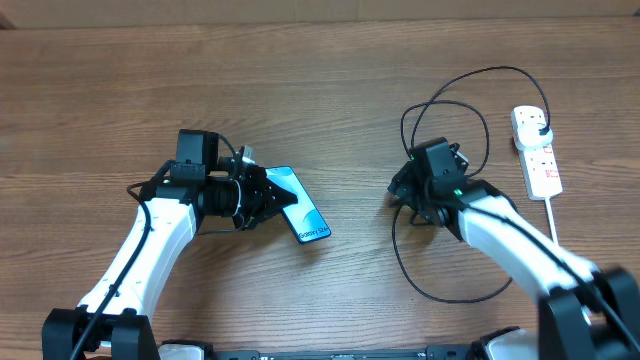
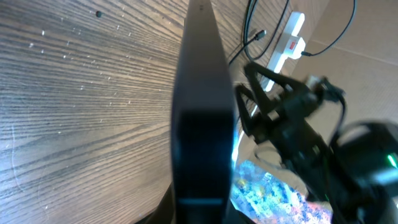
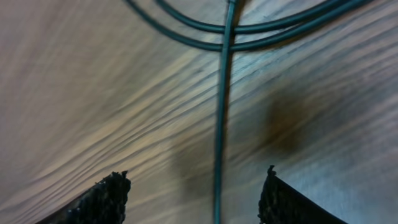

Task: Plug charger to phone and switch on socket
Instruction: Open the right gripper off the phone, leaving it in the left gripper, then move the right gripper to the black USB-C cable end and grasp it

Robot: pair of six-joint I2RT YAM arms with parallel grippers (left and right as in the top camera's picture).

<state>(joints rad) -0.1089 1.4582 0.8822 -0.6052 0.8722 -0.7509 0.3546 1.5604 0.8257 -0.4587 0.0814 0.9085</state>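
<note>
The phone point(image 1: 300, 207) has a lit light-blue screen and is held tilted at centre-left. My left gripper point(image 1: 268, 197) is shut on its upper end. In the left wrist view the phone's black edge point(image 2: 199, 124) fills the middle and hides the fingers. The charger, a thin black cable point(image 1: 500, 68), loops across the right side, and its white plug point(image 1: 537, 125) sits in the white socket strip point(image 1: 540, 165). My right gripper point(image 1: 403, 190) is open low over the cable. In the right wrist view the cable point(image 3: 219, 143) runs between the open fingers point(image 3: 194, 180), untouched.
The wooden table point(image 1: 120, 90) carries the cable and the strip. The strip's thick white cord point(image 1: 551, 218) runs down beside my right arm. Cable loops lie around and below the right gripper. The left wrist view shows the right arm point(image 2: 298, 124) and the strip point(image 2: 289, 40) beyond the phone.
</note>
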